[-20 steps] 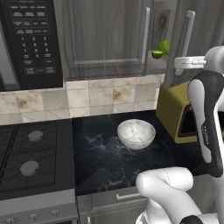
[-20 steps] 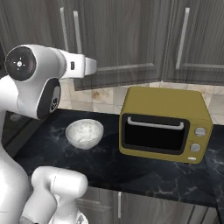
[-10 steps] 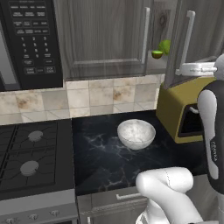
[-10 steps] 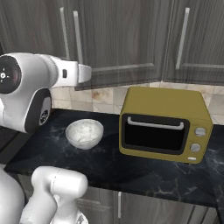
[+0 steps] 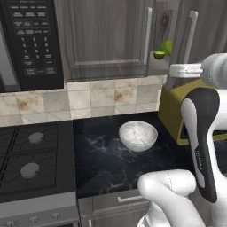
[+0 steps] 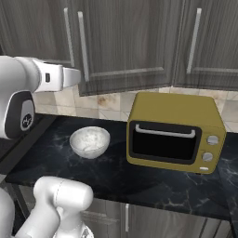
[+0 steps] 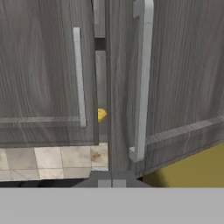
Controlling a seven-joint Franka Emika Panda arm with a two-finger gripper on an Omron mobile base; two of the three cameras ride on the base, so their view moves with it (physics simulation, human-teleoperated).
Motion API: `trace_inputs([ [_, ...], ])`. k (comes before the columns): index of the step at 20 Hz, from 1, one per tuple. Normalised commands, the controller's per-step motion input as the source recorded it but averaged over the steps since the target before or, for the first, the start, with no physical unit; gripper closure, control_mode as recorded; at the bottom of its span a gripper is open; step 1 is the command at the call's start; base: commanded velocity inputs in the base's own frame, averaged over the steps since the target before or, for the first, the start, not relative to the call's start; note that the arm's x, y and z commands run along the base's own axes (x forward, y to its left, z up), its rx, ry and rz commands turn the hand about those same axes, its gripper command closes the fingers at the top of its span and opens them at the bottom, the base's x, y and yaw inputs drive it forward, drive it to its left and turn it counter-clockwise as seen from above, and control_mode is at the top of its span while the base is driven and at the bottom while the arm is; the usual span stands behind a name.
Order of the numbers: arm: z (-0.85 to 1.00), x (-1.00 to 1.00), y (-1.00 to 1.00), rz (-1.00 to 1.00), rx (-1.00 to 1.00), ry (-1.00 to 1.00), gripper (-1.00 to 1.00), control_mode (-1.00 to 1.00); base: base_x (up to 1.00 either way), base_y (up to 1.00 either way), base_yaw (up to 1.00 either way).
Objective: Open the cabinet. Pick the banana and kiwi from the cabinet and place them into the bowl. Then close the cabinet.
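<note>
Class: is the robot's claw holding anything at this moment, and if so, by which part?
Nothing is held. The claw is shut and empty, below the edge of the partly open cabinet door.

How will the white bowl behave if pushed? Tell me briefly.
The bowl looks rigid and thin-rimmed, so probably light. Its rounded base on the glossy counter suggests it would slide, perhaps rock, when pushed. It seems ceramic-like, so possibly fragile.

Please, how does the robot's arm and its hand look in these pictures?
The arm is glossy white with rounded links, a black section bearing small white lettering, and a dark round joint cap with a marking. The hand shows two small dark grey finger tips.
</note>
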Motion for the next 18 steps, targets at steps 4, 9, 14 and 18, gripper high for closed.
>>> trace_inputs([
  [4, 0.00, 0.00, 0.33, -0.10, 0.00, 0.00, 1.00, -1.00, 0.00, 0.00, 0.00],
  [9, 0.00, 0.03, 0.24, -0.11, 0.00, 0.00, 1.00, -1.00, 0.00, 0.00, 0.00],
  [14, 0.00, 0.03, 0.02, -0.05, 0.00, 0.00, 1.00, -1.00, 0.00, 0.00, 0.00],
  [18, 0.00, 0.18, 0.00, 0.00, 0.00, 0.02, 1.00, -1.00, 0.00, 0.00, 0.00],
])
